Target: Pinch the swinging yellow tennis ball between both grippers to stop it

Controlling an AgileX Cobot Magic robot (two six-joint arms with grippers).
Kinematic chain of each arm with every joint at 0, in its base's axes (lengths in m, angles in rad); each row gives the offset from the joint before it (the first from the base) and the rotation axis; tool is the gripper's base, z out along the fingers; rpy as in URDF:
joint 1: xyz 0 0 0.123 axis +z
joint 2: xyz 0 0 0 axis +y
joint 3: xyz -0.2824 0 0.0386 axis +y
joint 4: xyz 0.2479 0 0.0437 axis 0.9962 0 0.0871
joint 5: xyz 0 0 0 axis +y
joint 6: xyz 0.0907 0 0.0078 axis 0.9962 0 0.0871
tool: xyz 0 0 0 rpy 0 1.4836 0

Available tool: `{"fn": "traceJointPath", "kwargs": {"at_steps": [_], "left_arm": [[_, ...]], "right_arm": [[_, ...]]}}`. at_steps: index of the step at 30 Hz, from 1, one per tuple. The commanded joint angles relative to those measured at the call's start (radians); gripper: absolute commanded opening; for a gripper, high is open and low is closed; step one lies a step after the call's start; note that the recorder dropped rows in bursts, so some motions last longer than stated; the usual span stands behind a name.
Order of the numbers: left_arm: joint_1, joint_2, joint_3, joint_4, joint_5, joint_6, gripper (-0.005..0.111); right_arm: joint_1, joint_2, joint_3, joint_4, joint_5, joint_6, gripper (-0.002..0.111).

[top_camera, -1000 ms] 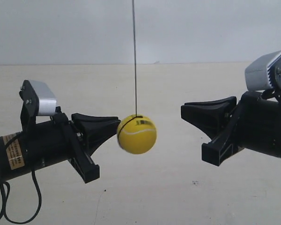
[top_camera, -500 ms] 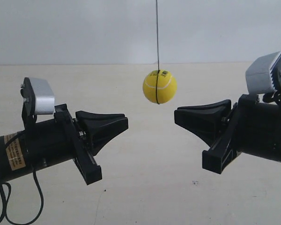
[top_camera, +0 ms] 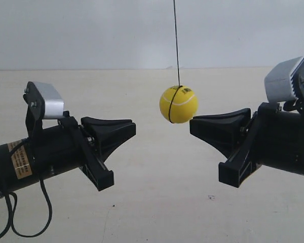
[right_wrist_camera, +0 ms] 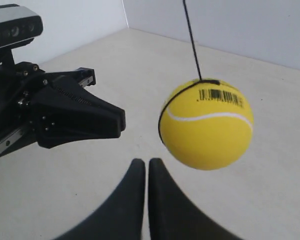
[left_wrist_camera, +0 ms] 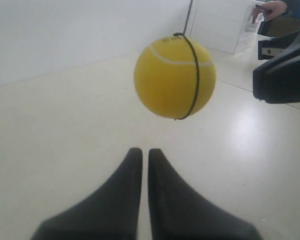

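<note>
The yellow tennis ball (top_camera: 178, 104) hangs in the air on a thin dark string (top_camera: 176, 40), between two black pointed grippers that face each other. It is just above and beside the tip of the gripper at the exterior view's right (top_camera: 191, 124), with a sliver of space between them. The gripper at the exterior view's left (top_camera: 134, 127) is about a ball's width away. In the left wrist view the ball (left_wrist_camera: 175, 79) floats beyond my shut left gripper (left_wrist_camera: 141, 152). In the right wrist view the ball (right_wrist_camera: 206, 125), barcode up, hangs close past my shut right gripper (right_wrist_camera: 141, 162).
A pale floor (top_camera: 157, 202) spreads below, with a white wall (top_camera: 91, 30) behind. The opposite arm with its silver block (right_wrist_camera: 12, 27) fills the side of the right wrist view. A white cabinet (left_wrist_camera: 225, 25) and a person's hand (left_wrist_camera: 270, 9) show far off in the left wrist view.
The ball swung from the tip of the exterior view's left gripper up and across, and now hangs by the other gripper's tip. The left-side arm has risen slightly.
</note>
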Motion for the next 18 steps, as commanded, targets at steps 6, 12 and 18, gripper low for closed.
{"fn": "traceJointPath", "kwargs": {"at_steps": [6, 12, 18], "left_arm": [[-0.006, 0.001, -0.003, -0.004, 0.004, 0.006, 0.005], [-0.006, 0.001, -0.003, 0.042, 0.004, 0.003, 0.005], [-0.006, 0.001, -0.003, 0.049, -0.004, -0.009, 0.005]], "right_arm": [[0.003, -0.001, -0.006, 0.008, 0.024, -0.011, 0.000], [0.003, -0.001, -0.006, 0.008, 0.018, -0.011, 0.000], [0.003, -0.001, -0.006, 0.006, 0.018, -0.008, 0.000]]}}
